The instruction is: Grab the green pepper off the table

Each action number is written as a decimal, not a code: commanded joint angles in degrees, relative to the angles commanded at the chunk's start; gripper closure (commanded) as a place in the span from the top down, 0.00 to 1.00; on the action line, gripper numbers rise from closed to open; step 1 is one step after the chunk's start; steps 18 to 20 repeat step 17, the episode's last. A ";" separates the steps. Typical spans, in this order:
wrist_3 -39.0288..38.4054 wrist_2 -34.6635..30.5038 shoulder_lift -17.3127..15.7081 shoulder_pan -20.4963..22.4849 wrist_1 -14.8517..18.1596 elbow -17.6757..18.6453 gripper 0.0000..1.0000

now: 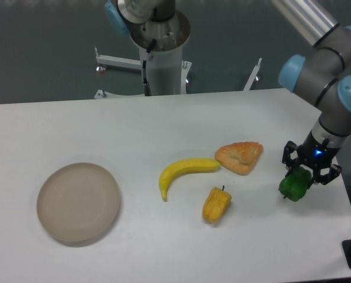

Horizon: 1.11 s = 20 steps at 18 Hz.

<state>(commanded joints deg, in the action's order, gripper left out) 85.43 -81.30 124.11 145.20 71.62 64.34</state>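
Pincer (308, 171) was clamped on green pepper (295, 185) | pepper at far right of tabletop (163, 124), seemingly just off it | grasp done, clear lift left

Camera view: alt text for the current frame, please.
The arm's hand is shut on the green pepper near the right edge of the white table. To its left lie a pastry, banana, yellow pepper and tan plate.

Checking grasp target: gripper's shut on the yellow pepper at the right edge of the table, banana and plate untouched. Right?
Not quite. The gripper is shut on the green pepper, per the fixed camera; the yellow pepper lies free mid-table. Banana and plate untouched.
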 joint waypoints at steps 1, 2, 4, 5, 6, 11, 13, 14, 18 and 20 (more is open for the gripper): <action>0.61 -0.44 -0.88 -0.62 0.44 -0.09 0.33; 0.62 -0.70 -1.50 -1.06 0.45 -0.35 0.33; 0.62 -1.05 -2.11 -2.90 0.45 -1.23 0.33; 0.62 -1.40 -2.38 -3.86 0.36 -1.32 0.33; 0.53 -2.19 -2.90 -4.66 0.19 -1.41 0.33; 0.44 -4.75 -2.47 -7.83 -0.25 -2.29 0.33; 0.53 -4.66 -1.95 -8.00 -0.34 -2.55 0.33; 0.53 -4.66 -1.77 -8.09 -0.52 -2.55 0.33; 0.27 -4.57 -1.50 -8.88 -1.22 -2.47 0.33; 0.27 -4.57 -1.50 -8.88 -1.22 -2.47 0.33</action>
